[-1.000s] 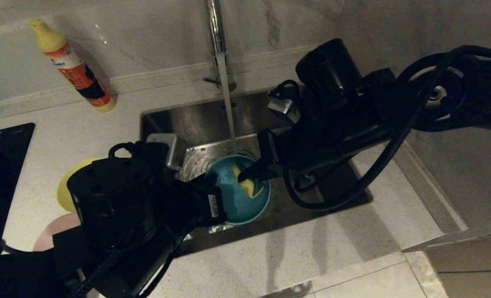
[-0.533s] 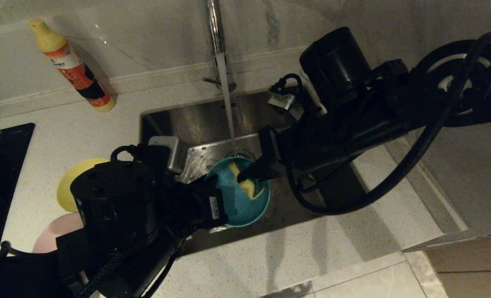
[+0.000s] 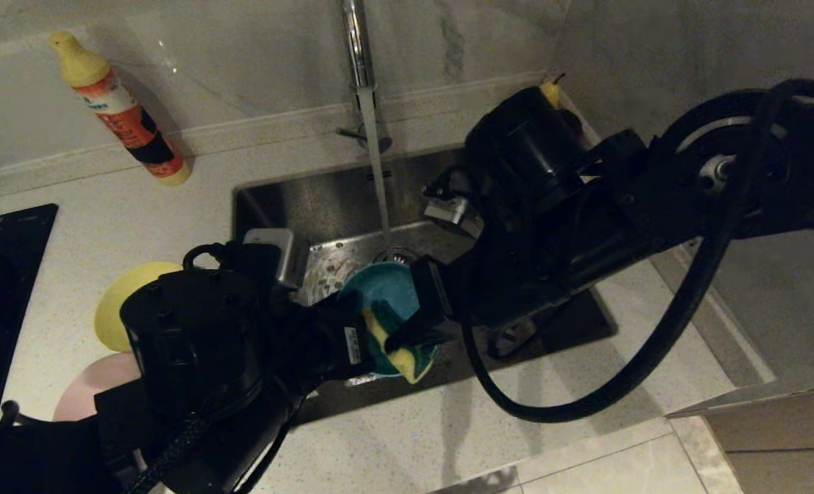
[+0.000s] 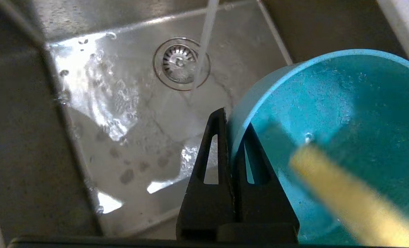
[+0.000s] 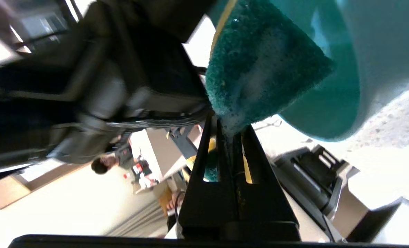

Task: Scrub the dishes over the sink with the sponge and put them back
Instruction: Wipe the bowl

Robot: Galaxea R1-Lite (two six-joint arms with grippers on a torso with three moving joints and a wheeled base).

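Observation:
My left gripper (image 3: 353, 302) is shut on the rim of the light blue bowl (image 3: 385, 285), one of the dishes, and holds it tilted over the sink (image 3: 297, 199). The left wrist view shows one finger outside and one inside the bowl's (image 4: 328, 100) wall, with the left gripper (image 4: 230, 120) tight on it. My right gripper (image 3: 397, 341) is shut on the sponge (image 3: 407, 361), which presses on the bowl's near rim. In the right wrist view the sponge's green face (image 5: 259, 69) lies against the bowl (image 5: 339, 103) above the right gripper (image 5: 225, 124). The yellow bowl (image 3: 115, 302) and pink bowl (image 3: 84, 391) sit on the counter to the left.
Water runs from the chrome tap (image 3: 357, 48) down to the drain strainer (image 4: 181, 63). A red and yellow bottle (image 3: 119, 110) stands at the back left against the wall. A black hob (image 3: 2, 274) lies at the far left. A wall closes off the right side.
My right gripper has dragged the sponge from the middle of the blue bowl to its near rim, and the right arm has swung with it. The left gripper and bowl have kept still.

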